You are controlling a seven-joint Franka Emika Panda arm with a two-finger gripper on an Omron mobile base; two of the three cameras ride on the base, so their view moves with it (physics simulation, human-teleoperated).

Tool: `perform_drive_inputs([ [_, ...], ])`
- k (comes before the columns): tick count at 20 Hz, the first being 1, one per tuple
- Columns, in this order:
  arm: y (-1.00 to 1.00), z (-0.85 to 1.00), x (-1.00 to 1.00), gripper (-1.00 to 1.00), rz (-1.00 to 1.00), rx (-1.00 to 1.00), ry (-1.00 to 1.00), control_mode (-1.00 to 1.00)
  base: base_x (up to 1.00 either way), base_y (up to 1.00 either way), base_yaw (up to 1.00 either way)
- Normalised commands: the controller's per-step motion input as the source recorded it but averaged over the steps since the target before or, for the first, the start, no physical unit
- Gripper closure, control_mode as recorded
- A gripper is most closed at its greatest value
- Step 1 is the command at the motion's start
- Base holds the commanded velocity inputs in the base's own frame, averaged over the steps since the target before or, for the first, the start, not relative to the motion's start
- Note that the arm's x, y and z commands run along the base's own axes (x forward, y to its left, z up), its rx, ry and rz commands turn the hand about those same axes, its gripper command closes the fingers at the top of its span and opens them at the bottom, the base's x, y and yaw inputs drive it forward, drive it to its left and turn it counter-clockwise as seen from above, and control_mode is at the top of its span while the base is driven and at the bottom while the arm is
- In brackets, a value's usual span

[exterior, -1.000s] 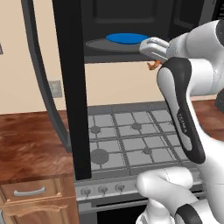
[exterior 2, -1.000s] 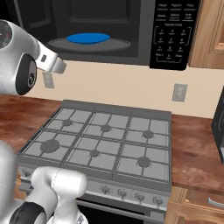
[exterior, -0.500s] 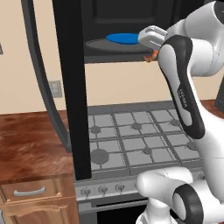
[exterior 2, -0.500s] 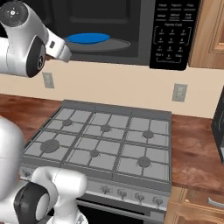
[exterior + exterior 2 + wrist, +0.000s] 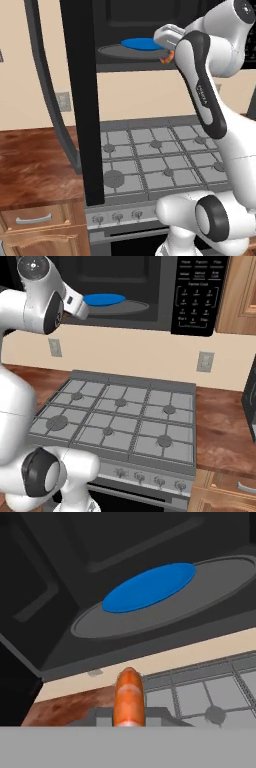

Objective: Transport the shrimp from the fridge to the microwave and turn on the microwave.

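Note:
The shrimp (image 5: 129, 696), a small curled orange piece, is pinched in my shut gripper (image 5: 130, 714). In the left base view the gripper (image 5: 166, 54) holds the shrimp (image 5: 167, 58) at the front lip of the open microwave (image 5: 131, 20), just right of the blue plate (image 5: 142, 44). The plate (image 5: 150, 587) lies on the grey turntable (image 5: 100, 625), ahead of and above the shrimp. From the right, my hand (image 5: 75, 303) sits at the left end of the plate (image 5: 104, 299), and the microwave's keypad (image 5: 197, 293) is further right. The fridge is out of view.
The microwave door (image 5: 80, 100) hangs open to the left of the opening. A grey gas stove (image 5: 120, 418) with knobs lies below, between wooden counters (image 5: 35, 160). Wall outlets (image 5: 205, 362) sit on the beige backsplash. A wooden cabinet (image 5: 240, 291) borders the microwave's right side.
My arm has risen, carrying the shrimp up and a little left, from below the microwave's lip to about level with it.

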Motion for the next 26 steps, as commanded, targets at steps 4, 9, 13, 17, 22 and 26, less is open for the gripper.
perform_drive_inputs([
  [4,0.00,0.11,0.36,1.00,0.00,0.00,0.00,-1.00,0.00,0.00,0.00],
  [9,-0.06,0.03,0.33,1.00,0.00,0.00,-0.08,-1.00,0.00,0.00,0.00],
  [13,-0.01,0.00,0.35,1.00,0.01,-0.01,-0.03,-1.00,0.00,0.00,0.00],
  [17,-0.01,0.00,0.42,1.00,0.05,-0.02,0.00,-1.00,0.00,0.00,0.00],
  [22,0.00,0.01,0.46,1.00,0.06,-0.03,0.00,-1.00,0.00,0.00,0.00],
  [26,0.00,0.15,0.40,1.00,0.04,-0.02,0.02,-1.00,0.00,0.00,0.00],
])
